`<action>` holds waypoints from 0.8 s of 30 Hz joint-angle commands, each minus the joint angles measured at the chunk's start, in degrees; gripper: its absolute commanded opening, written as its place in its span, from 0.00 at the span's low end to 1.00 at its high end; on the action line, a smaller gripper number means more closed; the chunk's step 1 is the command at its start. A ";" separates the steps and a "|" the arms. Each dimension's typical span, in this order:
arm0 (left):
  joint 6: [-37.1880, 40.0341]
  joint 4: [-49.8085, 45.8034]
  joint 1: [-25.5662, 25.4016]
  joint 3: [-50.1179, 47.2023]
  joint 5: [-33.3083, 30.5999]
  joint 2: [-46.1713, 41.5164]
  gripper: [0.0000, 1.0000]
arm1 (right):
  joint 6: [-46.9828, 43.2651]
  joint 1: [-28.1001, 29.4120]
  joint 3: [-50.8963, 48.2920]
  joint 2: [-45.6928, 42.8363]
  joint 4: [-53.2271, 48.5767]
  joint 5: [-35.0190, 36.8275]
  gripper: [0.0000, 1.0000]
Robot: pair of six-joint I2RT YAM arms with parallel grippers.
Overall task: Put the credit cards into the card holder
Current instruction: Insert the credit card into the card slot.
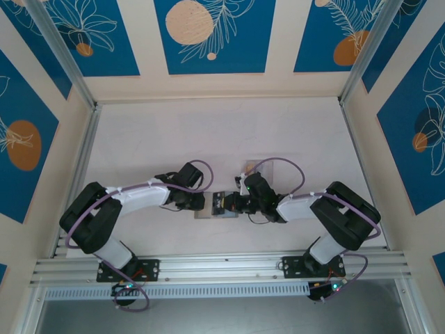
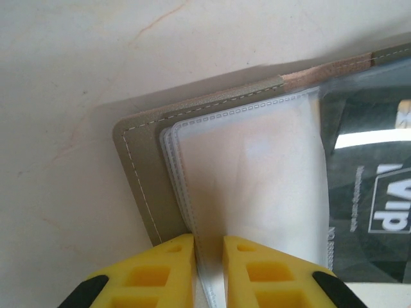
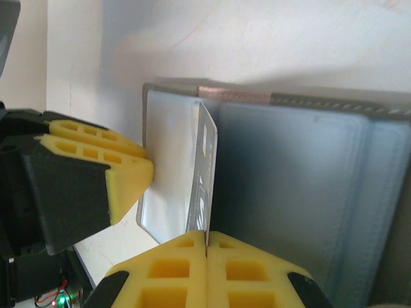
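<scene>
Right tool (image 3: 206,240) pinches card (image 3: 201,174) edge-on (holder (image 3: 302,192) open).

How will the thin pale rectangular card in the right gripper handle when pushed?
Likely stiff: the thin pale card stands straight from the shut right gripper without sagging. Probably light, being hairline-thin edge-on. Its smooth sheen suggests it could slip or twist in that narrow pinch.

Boxed white "VIP", sideways, on the dark card (image 2: 367,192) at the card holder (image 2: 144,186)
</scene>
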 commanded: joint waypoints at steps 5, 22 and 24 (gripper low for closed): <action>-0.65 -2.50 -0.51 -1.84 -0.09 2.54 0.16 | 1.30 2.15 -0.42 2.35 -2.20 2.18 0.00; -0.34 -2.11 -0.51 -1.92 0.37 2.80 0.16 | 1.06 2.56 1.74 6.74 -2.37 0.14 0.00; -0.42 -2.16 -0.50 -2.01 0.37 2.71 0.16 | 1.21 2.44 1.12 6.35 -2.34 -0.18 0.00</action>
